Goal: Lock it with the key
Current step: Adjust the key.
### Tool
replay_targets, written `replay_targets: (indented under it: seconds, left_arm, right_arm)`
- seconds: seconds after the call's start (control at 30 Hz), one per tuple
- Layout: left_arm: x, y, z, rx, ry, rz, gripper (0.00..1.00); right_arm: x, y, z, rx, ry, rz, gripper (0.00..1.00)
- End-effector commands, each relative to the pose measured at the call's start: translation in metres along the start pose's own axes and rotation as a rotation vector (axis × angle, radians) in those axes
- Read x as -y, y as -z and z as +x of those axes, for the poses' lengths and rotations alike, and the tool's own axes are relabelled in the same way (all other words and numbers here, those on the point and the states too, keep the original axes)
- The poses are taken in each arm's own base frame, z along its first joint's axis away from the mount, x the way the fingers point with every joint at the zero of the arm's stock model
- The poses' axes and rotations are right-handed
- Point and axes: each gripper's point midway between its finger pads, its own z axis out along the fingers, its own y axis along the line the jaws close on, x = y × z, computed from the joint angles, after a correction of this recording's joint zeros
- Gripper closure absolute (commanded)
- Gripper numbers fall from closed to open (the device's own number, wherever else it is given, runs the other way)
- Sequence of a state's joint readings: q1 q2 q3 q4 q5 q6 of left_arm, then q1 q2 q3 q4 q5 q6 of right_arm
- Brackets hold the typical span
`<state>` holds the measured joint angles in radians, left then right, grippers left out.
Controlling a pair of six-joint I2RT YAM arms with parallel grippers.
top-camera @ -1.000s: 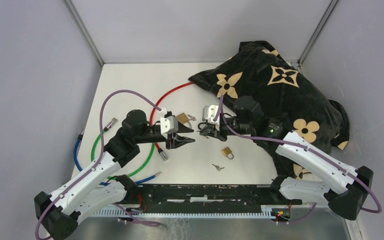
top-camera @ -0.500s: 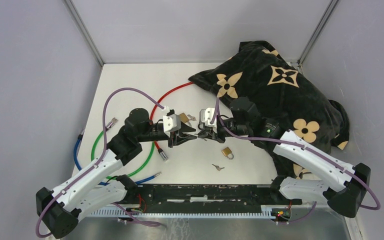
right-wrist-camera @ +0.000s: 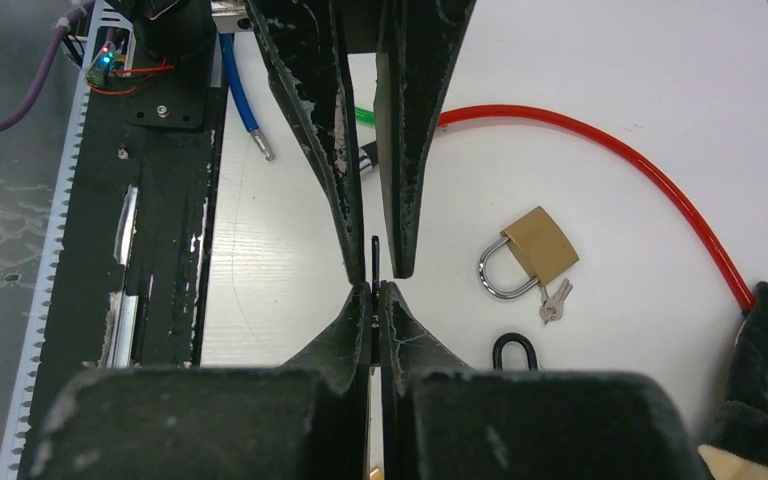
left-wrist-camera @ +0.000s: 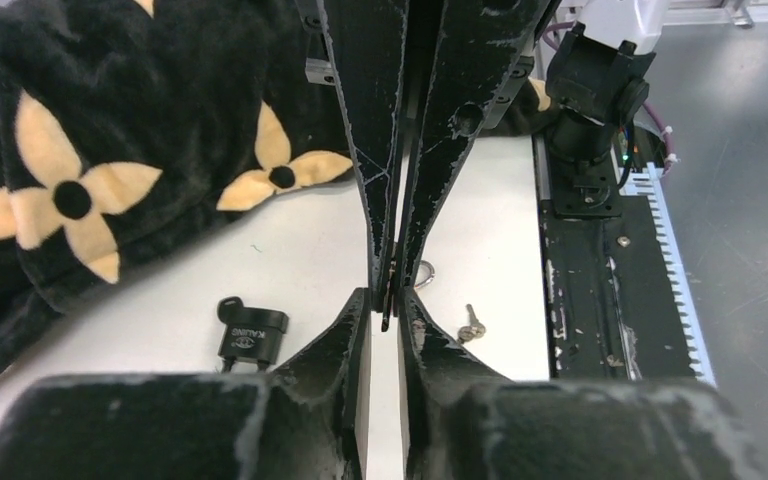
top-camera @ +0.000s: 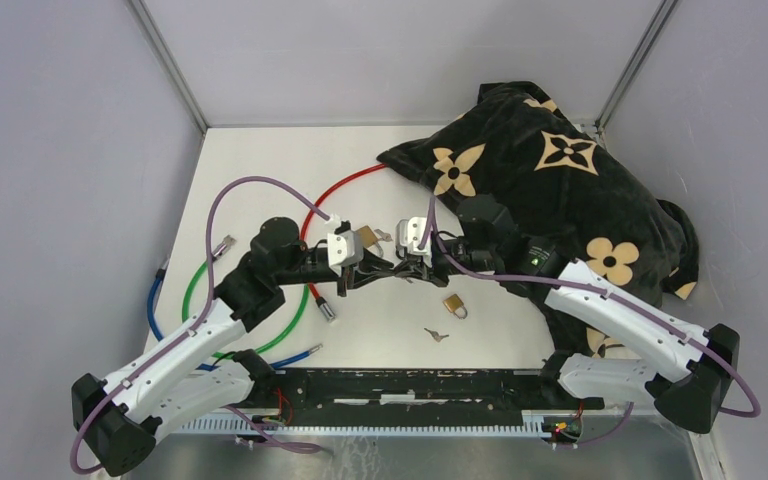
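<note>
My right gripper (top-camera: 402, 268) (right-wrist-camera: 374, 288) is shut on a thin dark key (right-wrist-camera: 375, 255) held edge-on above the table; its tip sticks out past the fingertips. My left gripper (top-camera: 385, 270) (left-wrist-camera: 387, 298) faces it tip to tip. Its jaws are almost closed around the key's free end (left-wrist-camera: 387, 312), with a narrow gap showing on each side. A black padlock (left-wrist-camera: 250, 335) lies on the table just below. One brass padlock (right-wrist-camera: 535, 250) with small keys (right-wrist-camera: 553, 300) lies behind the grippers, and another brass padlock (top-camera: 453, 304) lies in front.
A loose silver key (top-camera: 436, 335) lies near the front. A black flower-patterned cushion (top-camera: 560, 190) fills the back right. Red (top-camera: 345, 185), green (top-camera: 200, 290) and blue (top-camera: 155, 300) cables curl on the left. A black rail (top-camera: 410, 385) runs along the near edge.
My left gripper has barely moved, and its jaws have narrowed from wide open to a slim gap around the key. The right arm shifted slightly left.
</note>
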<state>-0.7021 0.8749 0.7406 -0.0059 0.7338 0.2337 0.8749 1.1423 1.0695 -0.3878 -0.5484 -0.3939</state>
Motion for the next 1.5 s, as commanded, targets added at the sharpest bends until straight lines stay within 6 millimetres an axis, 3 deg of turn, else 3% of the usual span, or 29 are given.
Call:
replay_targets:
  seconds: [0.0, 0.1, 0.2, 0.43, 0.6, 0.83, 0.97, 1.2, 1.43, 1.47]
  left_arm:
    - [-0.003, 0.000, -0.002, -0.013, -0.044, -0.010, 0.73]
    - [-0.002, 0.001, -0.002, -0.016, -0.049, -0.009, 0.74]
    - [-0.003, 0.001, -0.006, -0.008, -0.069, -0.010, 0.97]
    - [-0.010, 0.004, -0.006, -0.005, -0.119, -0.052, 0.98]
    - [-0.017, 0.007, -0.022, 0.053, -0.197, -0.099, 0.98]
    - [-0.015, 0.008, -0.017, 0.032, -0.178, -0.093, 0.98]
    - [-0.011, 0.010, -0.026, 0.072, -0.158, -0.087, 0.98]
    - [-0.009, 0.011, -0.016, 0.042, -0.196, -0.074, 0.98]
    - [-0.007, 0.011, -0.020, 0.053, -0.195, -0.065, 0.98]
    - [-0.007, 0.011, -0.020, 0.056, -0.191, -0.066, 0.98]
  right_arm:
    - [0.003, 0.005, -0.030, 0.071, 0.056, 0.009, 1.00]
    - [0.004, 0.005, -0.031, 0.071, 0.058, 0.010, 1.00]
    - [0.003, 0.004, -0.031, 0.072, 0.055, 0.002, 1.00]
    - [0.003, 0.008, -0.035, 0.097, 0.072, 0.018, 1.00]
    - [0.005, 0.008, -0.030, 0.091, 0.076, 0.042, 1.00]
    - [0.008, 0.004, -0.025, 0.073, 0.077, 0.041, 0.99]
    - [0.007, 0.001, -0.016, 0.062, 0.083, 0.045, 0.87]
    - [0.011, -0.001, -0.002, 0.043, 0.079, 0.066, 0.76]
    - [0.015, 0.007, 0.001, 0.068, 0.076, 0.100, 0.42]
    - [0.015, 0.007, 0.000, 0.076, 0.074, 0.101, 0.40]
